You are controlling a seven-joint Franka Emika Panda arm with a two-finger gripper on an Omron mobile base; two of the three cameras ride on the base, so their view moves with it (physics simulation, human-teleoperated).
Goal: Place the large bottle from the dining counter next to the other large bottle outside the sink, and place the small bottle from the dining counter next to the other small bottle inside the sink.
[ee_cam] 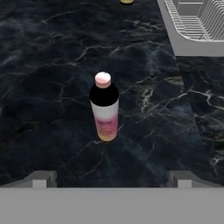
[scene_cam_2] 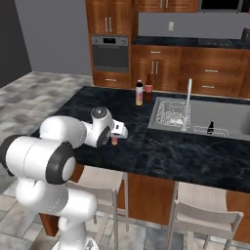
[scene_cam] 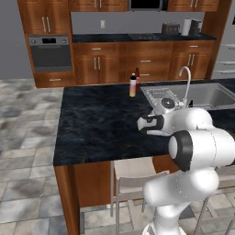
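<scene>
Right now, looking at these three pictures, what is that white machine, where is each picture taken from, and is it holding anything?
The white machine is a robot arm with dark joints; its two-finger gripper is its hand. Two pictures come from cameras behind the arm, to its left and right. The third looks along the hand itself, with the finger tips at the bottom.

The long island with the black marbled stone top holds a short pinkish bottle with an orange-red lower part and dark band, standing upright ahead of the open gripper, which holds nothing. Farther back, a tall pale bottle with an orange-red band and a tall dark brown bottle stand together beside the stainless steel sink. A tiny black bottle stands inside it.
</scene>
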